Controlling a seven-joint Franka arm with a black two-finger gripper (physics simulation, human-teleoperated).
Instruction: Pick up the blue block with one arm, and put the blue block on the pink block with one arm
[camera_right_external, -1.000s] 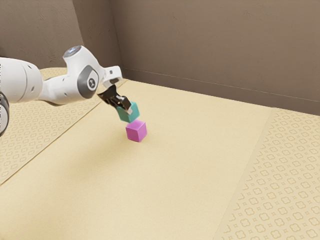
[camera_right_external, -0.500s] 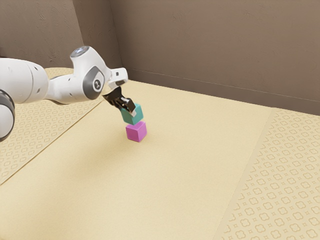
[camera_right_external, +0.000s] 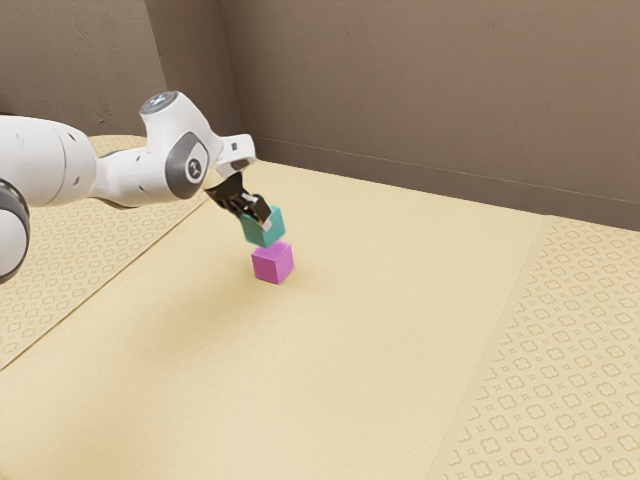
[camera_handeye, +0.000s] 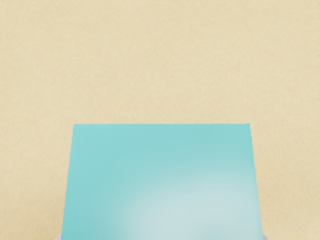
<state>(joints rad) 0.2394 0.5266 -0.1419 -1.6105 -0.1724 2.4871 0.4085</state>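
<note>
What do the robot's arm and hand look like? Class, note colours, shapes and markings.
The arm is glossy white, built of thick rounded segments. A round grey cap with a small pale mark sits on the side of one joint, and a light bluish disc tops it. The hand is black, with two short fingers, mounted on a white wrist plate.

Exterior camera is standing off to the arm's (camera_right_external: 100, 170) side, raised, looking down across the tan table (camera_right_external: 400, 330) toward the brown wall (camera_right_external: 450, 90); the arm is entering from the exterior view's left. Wrist camera is riding above the gripper (camera_right_external: 257, 214), facing down, sitting very near the blue block (camera_handeye: 162, 185). Both views are sharing that block and the tabletop.
</note>
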